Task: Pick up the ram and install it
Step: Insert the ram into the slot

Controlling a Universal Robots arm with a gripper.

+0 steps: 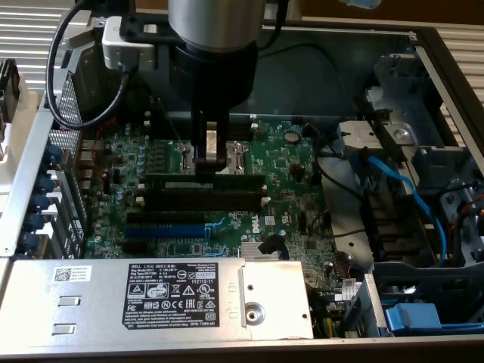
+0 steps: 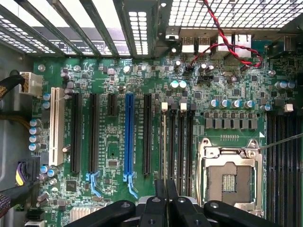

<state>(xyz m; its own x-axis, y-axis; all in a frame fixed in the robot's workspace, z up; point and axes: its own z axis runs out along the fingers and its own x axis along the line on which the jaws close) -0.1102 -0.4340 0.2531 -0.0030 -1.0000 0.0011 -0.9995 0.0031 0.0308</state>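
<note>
Although the pictures do not settle whether it is pressed fully home, the ram stands on its long edge in line with the black slots. It is at the one farthest from the processor socket. In the wrist view the ram shows edge-on as a thin pale line, with the black slots just beside it and the processor socket beyond them.

The gripper comes straight down onto the stick's upper edge, near the middle of its length. Its fingers are drawn together and clamp the thin board between them, as the gripper appears from the wrist.

On the far side of the black slots from the socket lies the blue slot, which the wrist view shows as a long blue slot between darker ones. All of this sits on the green motherboard inside an open computer case. A grey metal box with a black label lies at the near edge of the exterior view. Blue cables curve through the bay on the exterior view's right. A red-and-black wire loops over the motherboard near the ports.
</note>
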